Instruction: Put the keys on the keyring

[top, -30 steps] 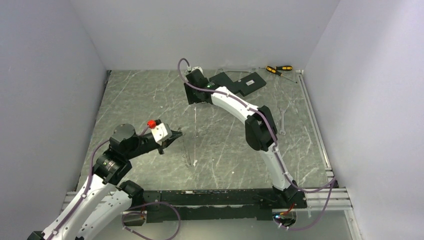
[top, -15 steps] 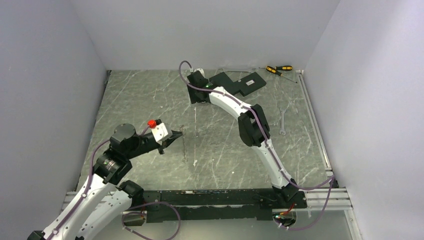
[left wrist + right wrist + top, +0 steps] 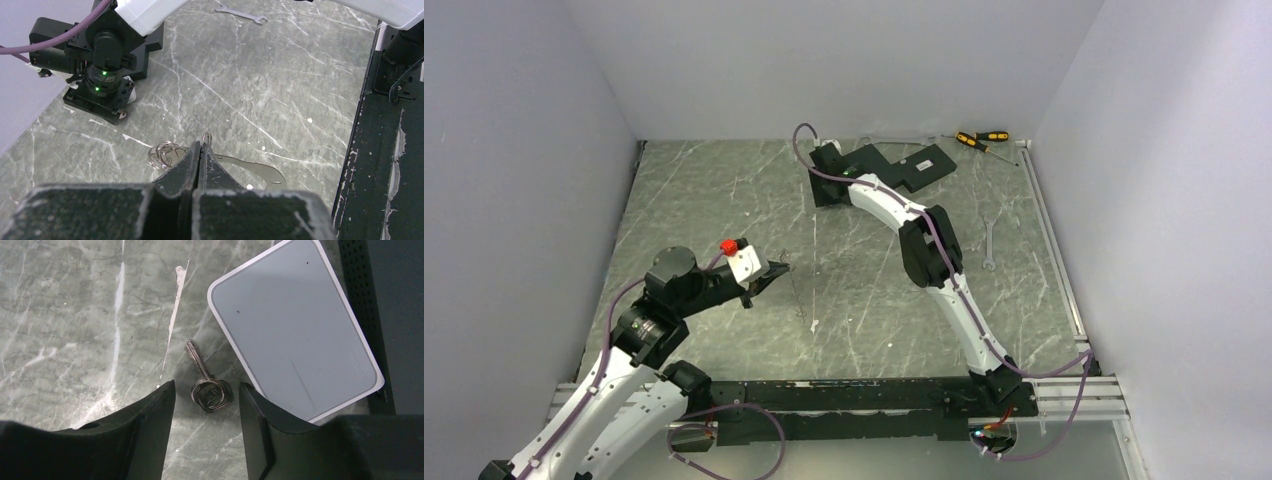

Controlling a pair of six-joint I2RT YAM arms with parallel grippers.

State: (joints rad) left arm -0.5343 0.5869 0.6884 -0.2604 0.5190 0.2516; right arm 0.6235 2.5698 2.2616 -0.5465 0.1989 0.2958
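Light reads soft and even to me, coming from above, with only faint shadows on the surface [image 3: 714,200]. On my left wrist feed the left gripper [image 3: 200,146] looms close and slightly blurred; farther off, everything is sharp.

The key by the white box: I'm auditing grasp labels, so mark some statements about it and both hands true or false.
1. The right hand is open, one finger on each side of the key. True.
2. The key lies on top of the white box. False: it lies on the table beside the box.
3. The left hand is wide open. False: its fingers are pressed shut, with thin wire of the keyring showing at their tips.
4. The key has small wire rings at its head. True.
5. The wrench lies between the right hand's fingers. False: it lies apart, near the table's right edge.
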